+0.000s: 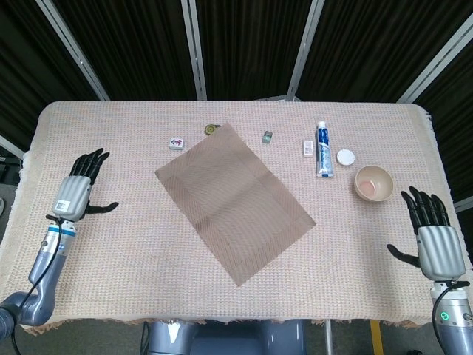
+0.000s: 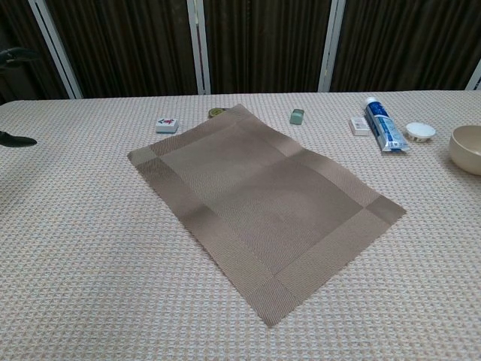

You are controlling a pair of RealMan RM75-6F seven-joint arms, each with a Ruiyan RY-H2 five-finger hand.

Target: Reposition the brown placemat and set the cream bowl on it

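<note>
Both hands, left hand [image 1: 75,194] and right hand [image 1: 434,238], spread empty fingers flanking the flat brown placemat [image 1: 235,199]; cream bowl [image 1: 373,183] sits apart.

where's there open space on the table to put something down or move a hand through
Bare cloth lies between the left hand and the placemat, along the near edge below the mat, and between the mat and the right hand. The far side is crowded: tile, small block, toothpaste, cap, bowl.
</note>
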